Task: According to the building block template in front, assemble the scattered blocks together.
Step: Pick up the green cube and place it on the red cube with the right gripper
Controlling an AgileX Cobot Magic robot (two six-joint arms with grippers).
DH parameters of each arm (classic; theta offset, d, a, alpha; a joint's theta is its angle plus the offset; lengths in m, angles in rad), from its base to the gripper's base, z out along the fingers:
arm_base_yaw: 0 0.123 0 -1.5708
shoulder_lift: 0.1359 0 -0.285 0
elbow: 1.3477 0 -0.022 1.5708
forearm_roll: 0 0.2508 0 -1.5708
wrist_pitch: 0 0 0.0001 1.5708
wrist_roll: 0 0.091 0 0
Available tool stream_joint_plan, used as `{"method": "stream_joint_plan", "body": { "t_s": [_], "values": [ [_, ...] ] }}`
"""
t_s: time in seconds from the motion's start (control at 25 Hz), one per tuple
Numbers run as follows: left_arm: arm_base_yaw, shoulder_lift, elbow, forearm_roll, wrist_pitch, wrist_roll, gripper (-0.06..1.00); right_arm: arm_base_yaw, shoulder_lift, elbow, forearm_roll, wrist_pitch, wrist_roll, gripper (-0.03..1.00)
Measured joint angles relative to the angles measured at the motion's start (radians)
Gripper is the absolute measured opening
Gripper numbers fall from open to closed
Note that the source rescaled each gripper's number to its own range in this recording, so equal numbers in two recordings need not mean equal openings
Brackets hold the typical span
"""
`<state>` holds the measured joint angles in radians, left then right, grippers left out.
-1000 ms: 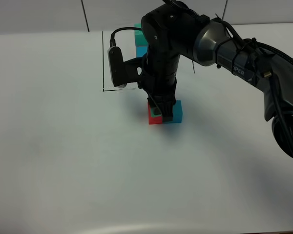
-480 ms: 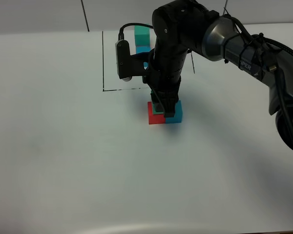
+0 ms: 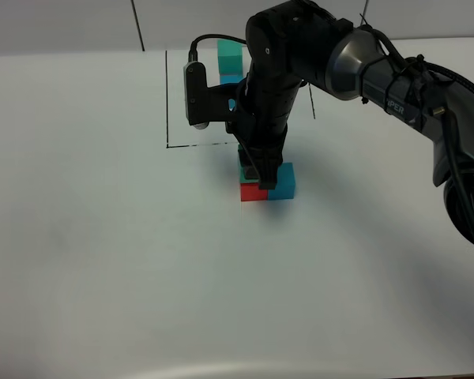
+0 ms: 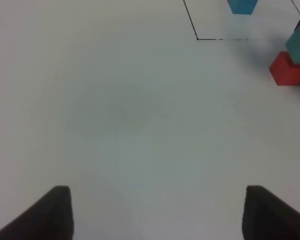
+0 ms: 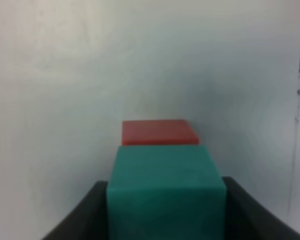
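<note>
Right claw (image 5: pixel 165 216): jaws closed onto the teal-green cube (image 5: pixel 165 187), one dark finger (image 5: pixel 85 217) pressed against each side face. The wrist points straight down over the white table (image 3: pixel 103 237).

Just past the held cube lies the red cube (image 5: pixel 159 132), flat on the table. The teal-green one hangs low over the red top. Whether the two touch I cannot tell, as my own wrist blocks the high view there.

Blue cube (image 3: pixel 283 181): on the table, flush against the red cube's right side.

Farther back stands the template (image 3: pixel 230 59), teal-green over blue, inside thin black lines (image 3: pixel 167 99) and partly hidden behind my arm.

Left claw (image 4: pixel 155 215): jaws standing apart with nothing between them. It is well apart from the cubes, which show small at the edge of its wrist view.
</note>
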<state>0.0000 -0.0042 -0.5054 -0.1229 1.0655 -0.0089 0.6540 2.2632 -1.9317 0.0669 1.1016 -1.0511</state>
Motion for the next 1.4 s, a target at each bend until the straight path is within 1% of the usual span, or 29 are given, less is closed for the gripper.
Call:
{"method": "stream_joint_plan", "body": {
  "t_s": [0.24,0.64,1.32,1.4],
  "values": [
    [0.0,0.0,0.0,0.0,0.0,0.0,0.51,-0.003,0.02,0.0,0.001,-0.013,0.0,0.02],
    [0.0,0.0,0.0,-0.001,0.0,0.0,0.51,-0.01,0.03,-0.008,0.02,-0.012,0.0,0.02],
    [0.0,0.0,0.0,-0.001,0.0,0.0,0.51,-0.01,0.03,-0.008,0.021,-0.01,-0.003,0.02],
    [0.0,0.0,0.0,-0.002,0.0,0.0,0.51,-0.01,0.03,-0.008,0.019,-0.009,-0.003,0.07]
  ]
}}
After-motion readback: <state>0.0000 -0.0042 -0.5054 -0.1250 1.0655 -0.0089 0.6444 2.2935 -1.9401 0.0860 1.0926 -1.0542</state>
